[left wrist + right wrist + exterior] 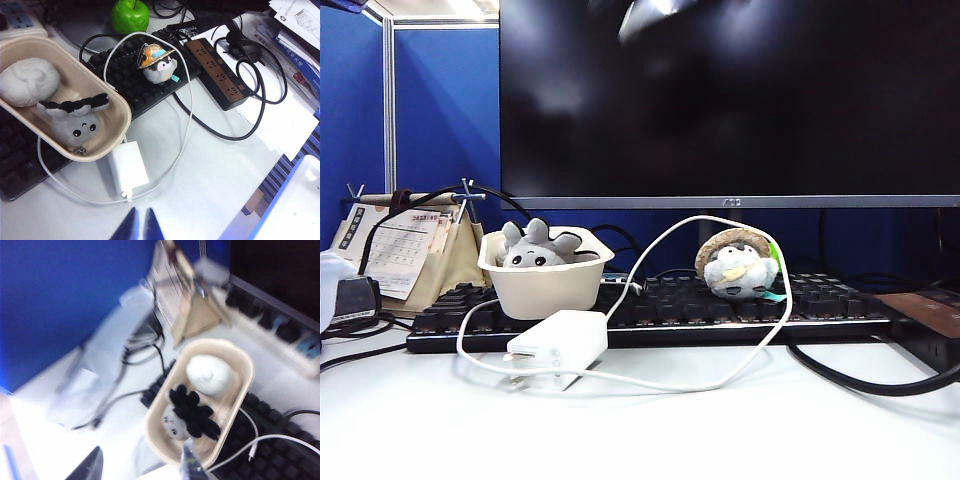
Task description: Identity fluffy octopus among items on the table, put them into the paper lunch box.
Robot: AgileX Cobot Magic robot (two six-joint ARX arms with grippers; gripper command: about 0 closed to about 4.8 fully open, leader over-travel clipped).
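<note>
Already the fluffy octopus [534, 247] lies inside the paper lunch box [545, 287], which sits on the keyboard [720, 300] at the left, so the placing looks done. Above the box, the right hand [142, 467] hangs open and empty; the left hand [139, 226], nearer, hovers over the table [720, 420] with fingers nearly together, holding nothing.

A light-grey fluffy octopus plush [532, 247] lies in the cream paper lunch box [545, 287], which rests on a black keyboard [660, 305]. A straw-hatted small plush [738, 264] sits to its right; a flat white power adapter [558, 337] lies in front on the table [720, 420].
</note>
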